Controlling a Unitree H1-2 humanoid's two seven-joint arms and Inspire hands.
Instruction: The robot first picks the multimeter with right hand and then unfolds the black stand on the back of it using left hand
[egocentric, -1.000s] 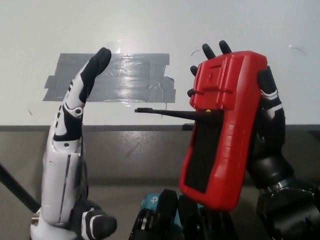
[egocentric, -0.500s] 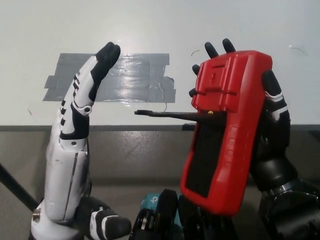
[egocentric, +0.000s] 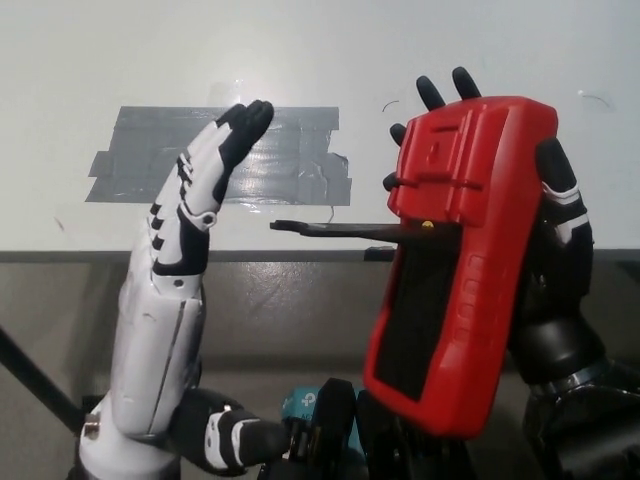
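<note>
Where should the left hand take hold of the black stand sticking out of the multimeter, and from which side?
Best at the free tip of the black stand, from the robot's left. It juts out sideways from the back of the multimeter, held by the right hand, so its far end is clear. The left hand, open, is already on that side.

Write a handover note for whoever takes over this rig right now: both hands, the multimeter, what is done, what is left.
Right hand: shut on the red multimeter, held up with its back toward the camera.
Left hand: open, raised beside the multimeter, touching nothing.
Black stand: juts out sideways from the back toward the left hand, so it looks unfolded.
Done: pick; stand apparently opened.
Left: confirm the stand is fully out.
Grey tape lies on the white table behind.
</note>
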